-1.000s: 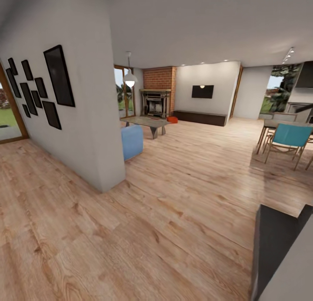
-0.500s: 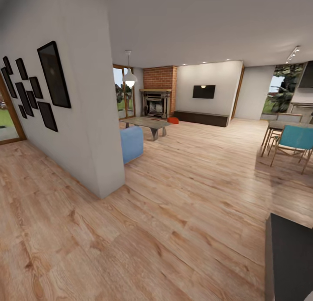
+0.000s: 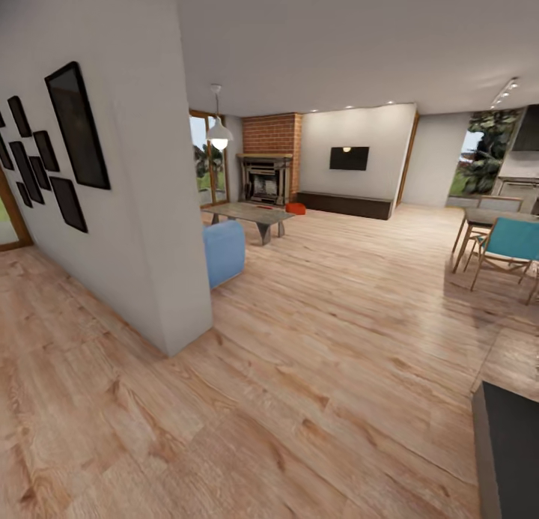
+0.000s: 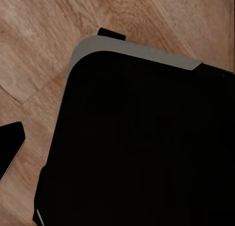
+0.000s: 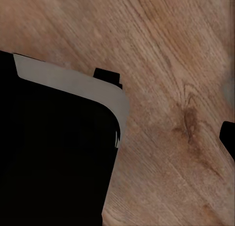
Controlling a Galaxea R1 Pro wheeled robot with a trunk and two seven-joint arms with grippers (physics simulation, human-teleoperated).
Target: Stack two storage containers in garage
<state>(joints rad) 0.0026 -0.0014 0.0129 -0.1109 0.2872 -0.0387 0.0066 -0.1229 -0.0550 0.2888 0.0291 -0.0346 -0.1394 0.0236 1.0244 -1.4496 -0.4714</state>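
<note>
Far ahead in the head view, a small orange-red storage container (image 3: 296, 208) rests on the light wood floor of the living room, beside the brick fireplace (image 3: 267, 176). At this distance I cannot tell whether it is one bin or two. In the left wrist view a single dark fingertip (image 4: 11, 147) shows at the frame's edge over the planks, next to the robot's black, grey-rimmed base (image 4: 142, 143). The right wrist view shows another dark fingertip (image 5: 228, 140) and the same base (image 5: 54, 147). Nothing is held between any fingers that show.
A white partition wall (image 3: 142, 204) with black picture frames stands close on the left. Past it are a blue sofa end (image 3: 224, 251) and a low coffee table (image 3: 254, 213). A dining table with a teal chair (image 3: 513, 242) is at the right. A black TV (image 3: 349, 158) hangs ahead.
The whole head picture has shifted: the camera has moved forward, the partition wall looms nearer, and the dark shape at lower right has slid toward the corner. No object in the room has moved.
</note>
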